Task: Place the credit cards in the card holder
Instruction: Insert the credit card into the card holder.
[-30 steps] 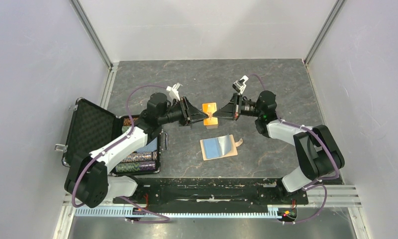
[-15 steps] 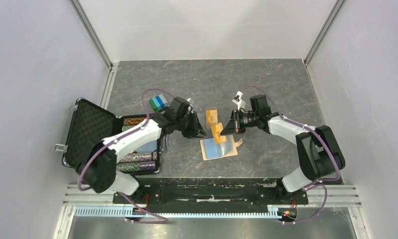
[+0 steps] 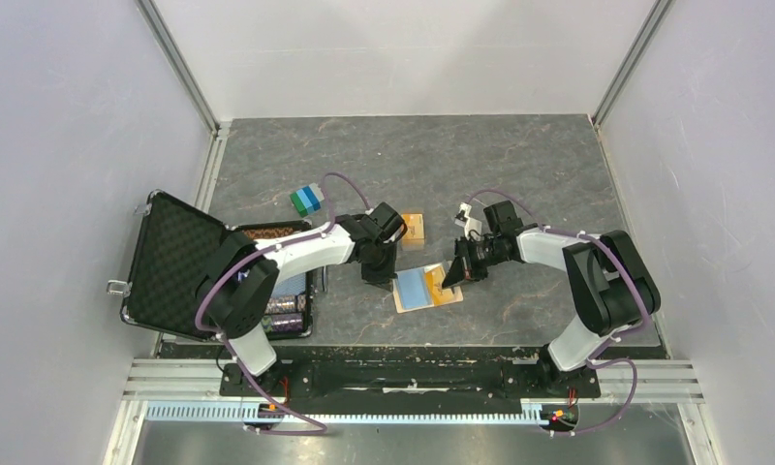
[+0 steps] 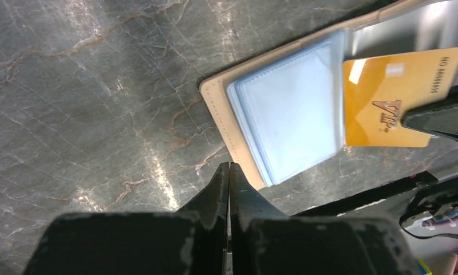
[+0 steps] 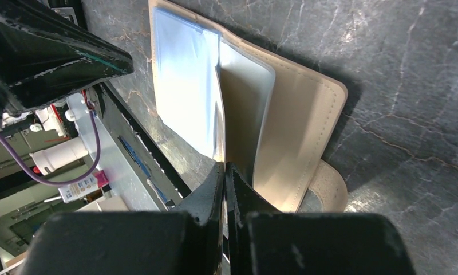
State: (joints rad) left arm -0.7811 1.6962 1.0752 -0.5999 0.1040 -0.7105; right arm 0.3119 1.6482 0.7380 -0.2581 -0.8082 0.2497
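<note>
Card holder (image 3: 415,288): lying open on the tabletop (image 3: 539,165), light-blue sleeves up, between the two arms.
Credit card (image 4: 387,94): orange, marked VIP, over the holder's half nearer the right arm, one end at the sleeves.
Right end effector (image 3: 451,281): fingers closed on that card's outer end.
Left end effector (image 4: 229,172): fingers pressed together, holding nothing, tips just beside the holder's tan edge.
Second credit card (image 3: 413,227): flat on the tabletop, just beyond the holder.
</note>
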